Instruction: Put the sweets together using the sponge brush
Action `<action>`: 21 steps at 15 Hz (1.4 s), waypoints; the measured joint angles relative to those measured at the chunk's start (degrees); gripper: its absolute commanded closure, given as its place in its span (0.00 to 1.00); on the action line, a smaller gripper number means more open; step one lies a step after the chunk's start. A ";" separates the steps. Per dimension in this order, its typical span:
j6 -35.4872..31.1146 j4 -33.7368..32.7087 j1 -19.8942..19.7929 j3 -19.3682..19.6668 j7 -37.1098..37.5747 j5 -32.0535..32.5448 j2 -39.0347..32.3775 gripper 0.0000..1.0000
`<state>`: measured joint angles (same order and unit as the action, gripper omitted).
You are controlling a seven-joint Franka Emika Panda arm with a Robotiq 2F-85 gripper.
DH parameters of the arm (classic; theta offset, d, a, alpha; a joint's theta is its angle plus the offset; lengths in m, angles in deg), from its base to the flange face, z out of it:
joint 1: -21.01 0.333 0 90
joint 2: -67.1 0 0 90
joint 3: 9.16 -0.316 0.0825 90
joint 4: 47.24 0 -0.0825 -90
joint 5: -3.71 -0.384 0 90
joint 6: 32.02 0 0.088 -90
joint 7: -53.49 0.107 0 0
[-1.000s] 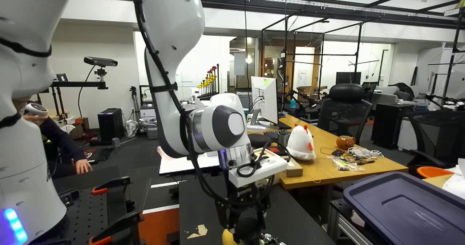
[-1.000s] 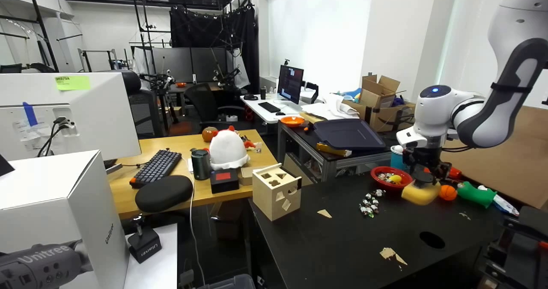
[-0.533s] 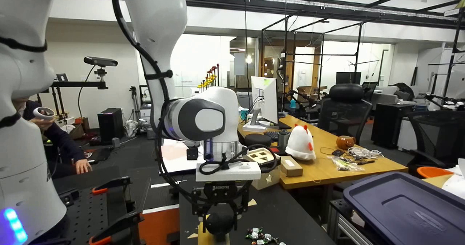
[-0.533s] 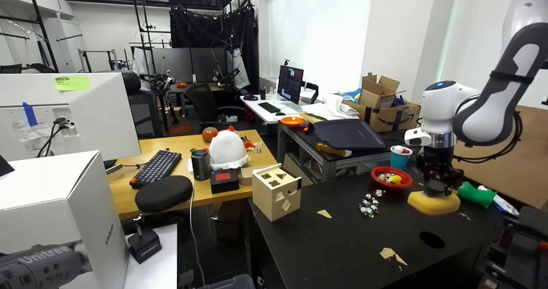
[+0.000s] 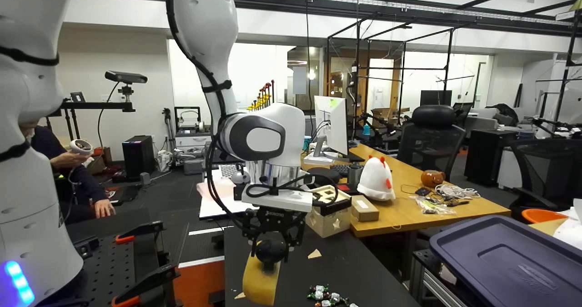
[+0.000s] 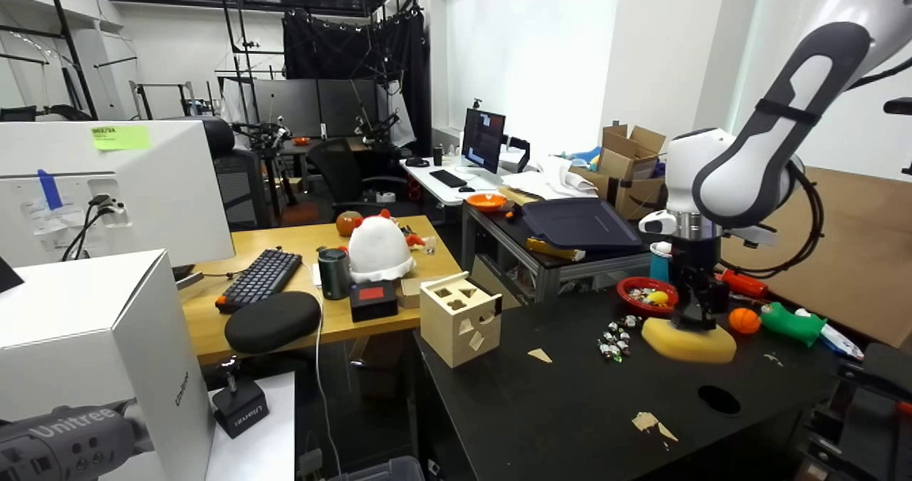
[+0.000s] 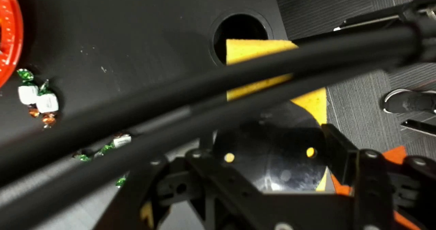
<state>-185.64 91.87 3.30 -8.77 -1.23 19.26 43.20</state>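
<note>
Yellow sponge brush (image 6: pixel 689 345), held well clear of the tabletop (image 6: pixel 556 402), not touching it. Its dark knob (image 5: pixel 271 249) is clamped by the fingers (image 7: pixel 337 146), one to each side in the wrist view. Near it but apart, sweets (image 6: pixel 623 335), white with green and brown wrapper ends, lie strung out loosely; in the wrist view two sit by the red bowl (image 7: pixel 16 35) and others are partly hidden behind blurred cables (image 7: pixel 323 54). Step in hand looks like lining up for the sweep: grip made, gathering not yet done, the sweets not in one tight heap. Next move probably calls for the sponge brush flat, edge behind the outermost sweets, then a slow, low push to close them up; too much tilt and it may ride over them. Stroke should also miss the red bowl, which could slide or trap sweets against its wall. Cup (image 6: pixel 660 266) stands just behind that; orange ball (image 6: pixel 744 320) and green thing (image 6: pixel 792 324) lie past the sponge brush, on the side away from the sweets. Hole (image 6: pixel 719 400) in the tabletop nearby, torn tan patches (image 6: pixel 645 420) further on. Wooden box (image 6: pixel 459 321) well apart, beyond the sweets.
</note>
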 measured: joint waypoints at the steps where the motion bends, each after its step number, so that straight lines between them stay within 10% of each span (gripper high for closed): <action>1: 1.84 -1.04 1.44 -0.01 0.91 -1.02 -0.06 0.48; 21: 19.47 -32.92 9.39 -3.73 17.00 -11.70 -23.52 0.48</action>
<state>-166.17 58.94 12.69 -12.49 15.77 7.56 19.69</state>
